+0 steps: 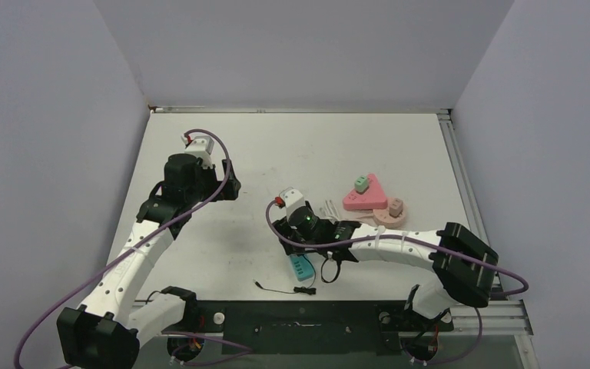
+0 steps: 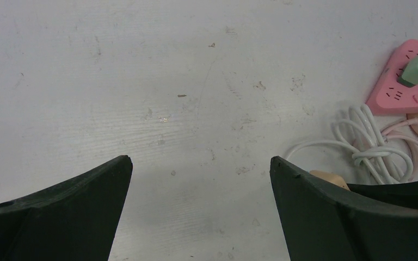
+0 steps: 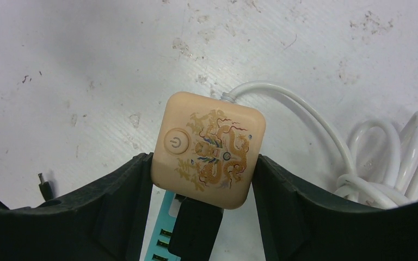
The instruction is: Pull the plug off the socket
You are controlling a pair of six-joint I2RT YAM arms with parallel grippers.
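Note:
My right gripper (image 3: 202, 159) is shut on a beige square socket (image 3: 209, 149) printed with a dragon and a power button, one finger on each side. A black plug (image 3: 196, 228) sticks out of the socket's near face, between the fingers. In front of it lies a teal strip (image 3: 160, 234) with USB ports, also seen from above (image 1: 301, 267). The socket's white cable (image 3: 370, 163) coils off to the right. My left gripper (image 2: 200, 160) hangs open over bare table to the left (image 1: 227, 187), holding nothing. In the top view the right gripper (image 1: 311, 238) hides the socket.
A pink triangular power strip (image 1: 367, 198) with a green plug (image 1: 362, 183) in it lies right of the right gripper, with a round pink piece (image 1: 390, 211) beside it. A thin black cable (image 1: 284, 290) lies near the front edge. White walls enclose the table.

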